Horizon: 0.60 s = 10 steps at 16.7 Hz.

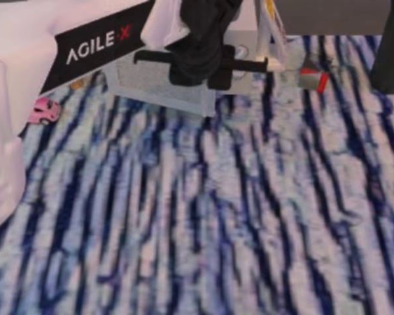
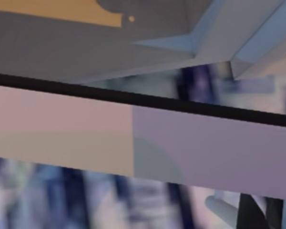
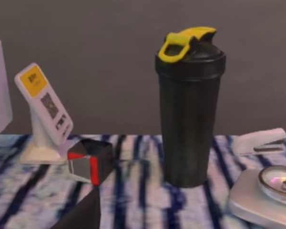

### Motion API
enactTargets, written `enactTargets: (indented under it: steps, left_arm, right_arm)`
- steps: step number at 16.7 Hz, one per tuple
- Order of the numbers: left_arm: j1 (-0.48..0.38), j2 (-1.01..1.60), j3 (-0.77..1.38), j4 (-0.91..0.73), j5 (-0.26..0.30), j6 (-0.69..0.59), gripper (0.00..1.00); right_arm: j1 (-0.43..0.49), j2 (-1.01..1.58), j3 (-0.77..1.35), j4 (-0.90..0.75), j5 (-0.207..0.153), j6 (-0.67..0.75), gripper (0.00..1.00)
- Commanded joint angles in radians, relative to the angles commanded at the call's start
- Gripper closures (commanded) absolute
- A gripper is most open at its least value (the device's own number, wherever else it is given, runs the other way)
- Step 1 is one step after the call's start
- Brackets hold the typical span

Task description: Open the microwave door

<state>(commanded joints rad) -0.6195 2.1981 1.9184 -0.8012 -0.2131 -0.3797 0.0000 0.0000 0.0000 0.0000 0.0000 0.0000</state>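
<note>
Although the left arm covers much of it, the microwave [image 1: 249, 46] sits at the top centre of the top view, on a blue-and-white streaked surface [image 1: 203, 216]. The microwave door [image 1: 161, 85] stands swung out toward the frame's left, its speckled grey window facing down the picture. The left gripper [image 1: 203, 65] is a dark mass directly over the door's upper edge, at the top centre of the frame; whether its fingers are apart or together I cannot tell. The left wrist view is filled by a flat pale panel edged with a dark strip, probably the door seen very close.

A small pink toy car [image 1: 44, 110] lies at the frame's upper left, beside the white arm body. A small black-and-red box [image 1: 313, 79] sits at the upper right, just beside the microwave. The right arm is out of the frame; its gripper is not seen.

The right wrist view shows a tall black shaker bottle [image 3: 190, 114] with a yellow lid, a white card stand [image 3: 44, 112], a white stapler [image 3: 260, 140] and a grey kitchen scale [image 3: 267, 191].
</note>
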Motion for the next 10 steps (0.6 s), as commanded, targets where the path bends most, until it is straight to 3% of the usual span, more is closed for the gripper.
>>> enactTargets:
  steps: [10]
  left_arm:
    - [0.017, -0.099, -0.158, 0.079, 0.058, 0.110, 1.00]
  right_arm:
    - [0.000, 0.000, 0.000, 0.000, 0.000, 0.000, 0.00]
